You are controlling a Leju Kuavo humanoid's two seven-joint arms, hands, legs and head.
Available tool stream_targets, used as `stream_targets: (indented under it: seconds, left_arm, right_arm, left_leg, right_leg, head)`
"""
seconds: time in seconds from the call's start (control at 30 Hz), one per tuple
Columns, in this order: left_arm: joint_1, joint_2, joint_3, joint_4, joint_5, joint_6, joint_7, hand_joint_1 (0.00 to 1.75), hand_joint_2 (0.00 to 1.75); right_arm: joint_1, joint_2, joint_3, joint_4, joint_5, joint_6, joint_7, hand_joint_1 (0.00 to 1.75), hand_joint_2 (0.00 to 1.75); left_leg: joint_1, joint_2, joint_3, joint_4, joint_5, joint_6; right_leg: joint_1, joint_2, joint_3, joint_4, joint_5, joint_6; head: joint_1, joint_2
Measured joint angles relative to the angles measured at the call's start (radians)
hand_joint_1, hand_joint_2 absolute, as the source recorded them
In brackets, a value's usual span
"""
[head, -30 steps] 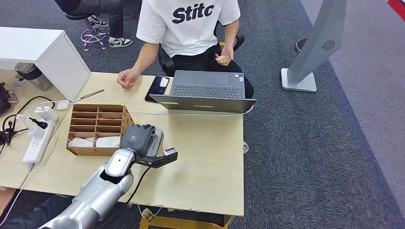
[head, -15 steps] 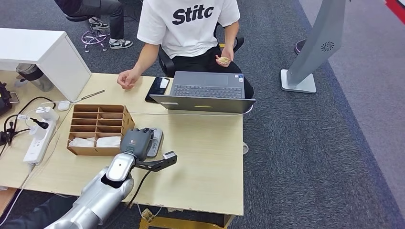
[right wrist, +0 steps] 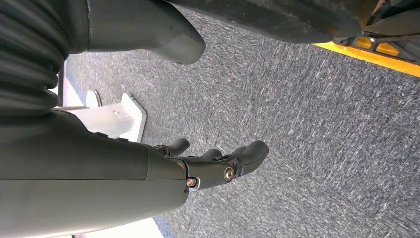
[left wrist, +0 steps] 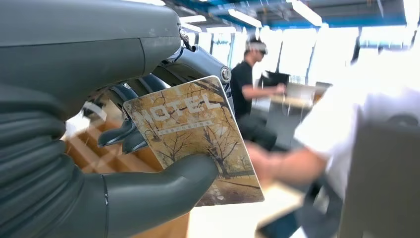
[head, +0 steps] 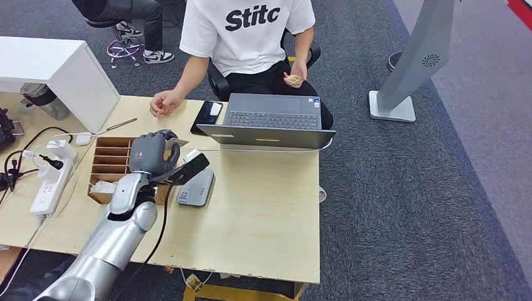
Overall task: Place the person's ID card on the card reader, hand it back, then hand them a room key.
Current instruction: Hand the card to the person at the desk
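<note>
My left hand (head: 149, 155) is raised above the wooden divider box (head: 110, 164), across from the person's fist (head: 161, 102) resting on the table's far edge. In the left wrist view its thumb (left wrist: 163, 191) and fingers pinch a room key card (left wrist: 193, 134) printed with "HOTEL" and bare trees. The grey card reader (head: 196, 187) lies flat on the table to the right of the hand, with nothing on it. The person's other hand (head: 293, 76) holds a small tan card near their lap. My right hand (right wrist: 213, 163) hangs over grey carpet, fingers apart and holding nothing.
An open grey laptop (head: 271, 119) and a black phone (head: 207, 114) sit at the table's far side. A white power strip (head: 50, 182) with cables lies at the left, a white box (head: 59, 69) behind it. The seated person (head: 248, 31) faces me.
My left hand has lifted off the card reader and swung left and away from me, above the divider box, uncovering the reader. The person's fist shifted slightly left.
</note>
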State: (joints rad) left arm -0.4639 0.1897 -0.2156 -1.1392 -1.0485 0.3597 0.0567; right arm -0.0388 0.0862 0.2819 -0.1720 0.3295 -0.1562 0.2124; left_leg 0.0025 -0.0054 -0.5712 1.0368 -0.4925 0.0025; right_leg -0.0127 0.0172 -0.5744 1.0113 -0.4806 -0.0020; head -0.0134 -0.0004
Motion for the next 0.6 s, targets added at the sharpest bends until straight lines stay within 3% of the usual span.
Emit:
stream_targets:
  seconds: [0.37,0.53,0.6]
  left_arm:
    - [-0.059,0.014,0.047,-0.065,0.007,0.032,-0.019,1.75,1.75]
    - [-0.204,0.033,0.074,-0.091,-0.067,0.061,0.003,1.75,1.75]
    - [-0.222,0.029,0.074,-0.091,-0.076,0.062,0.006,1.75,1.75]
  right_arm:
    - [0.000,0.000,0.000,0.001,0.011,0.001,0.000,0.00,1.75]
    - [-0.002,0.000,0.000,0.001,0.027,0.004,0.009,0.00,1.75]
    - [-0.003,0.000,0.000,0.001,0.028,0.002,0.011,0.00,1.75]
  left_leg:
    - [0.000,0.000,-0.001,0.000,0.000,0.000]
    - [0.000,0.000,0.000,0.000,0.000,0.000]
    - [0.000,0.000,0.000,0.000,0.000,0.000]
  right_leg:
    - [0.000,0.000,0.000,0.000,0.000,0.000]
    - [0.000,0.000,0.000,0.000,0.000,0.000]
    - [0.000,0.000,-0.001,0.000,0.000,0.000]
  head:
    - [0.000,0.000]
    - [0.000,0.000]
    - [0.000,0.000]
